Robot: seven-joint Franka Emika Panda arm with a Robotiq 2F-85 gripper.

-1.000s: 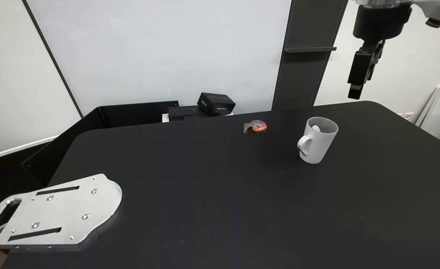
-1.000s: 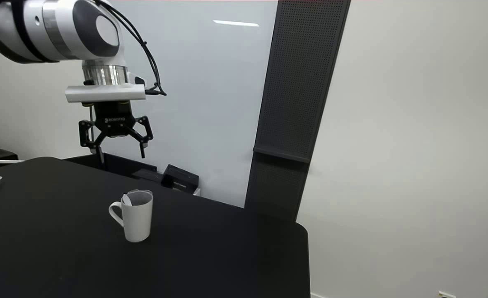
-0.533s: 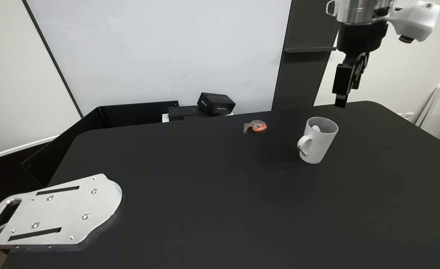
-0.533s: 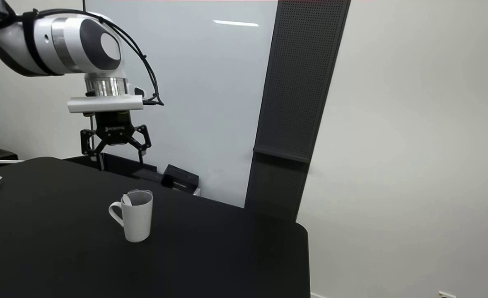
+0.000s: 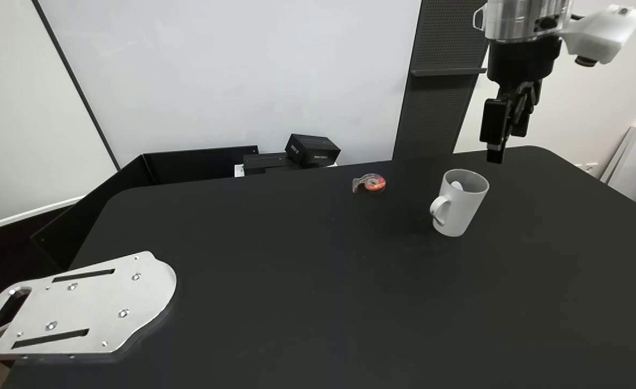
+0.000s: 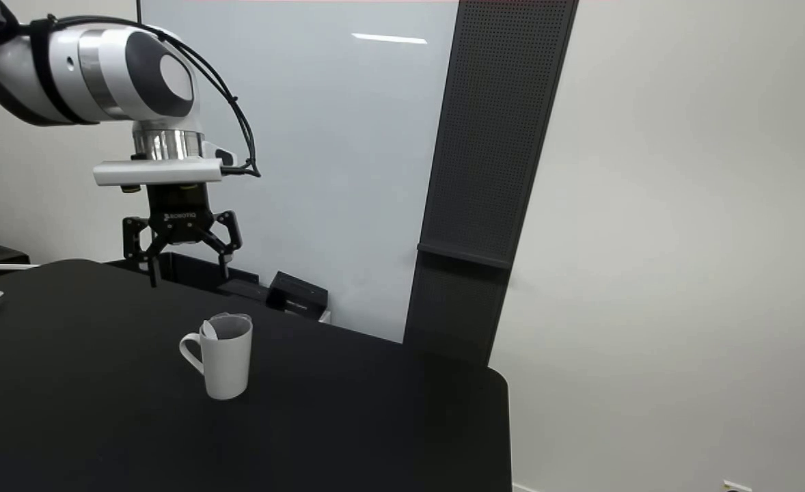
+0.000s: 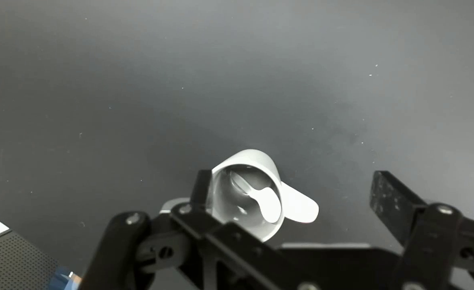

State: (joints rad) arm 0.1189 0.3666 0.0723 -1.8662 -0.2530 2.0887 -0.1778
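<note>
My gripper [image 6: 189, 281] hangs, jaws spread wide, above and apart from the white mug [image 5: 461, 210], standing upright on the black table [image 5: 296, 302], long axis vertical, handle [image 5: 438, 203] pointing left in both exterior views (I see a spoon [image 7: 269, 204] leaning inside).

a white mug [image 5: 459, 209] stands upright on the surface [image 5: 275, 270], in from its far edge. a white spoon [image 7: 268, 204] leans inside, wide end up.

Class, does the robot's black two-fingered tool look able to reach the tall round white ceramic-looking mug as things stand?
Probably yes: the tool hangs open, holding nothing, and I see nothing blocking its way down to the upright mug.
</note>
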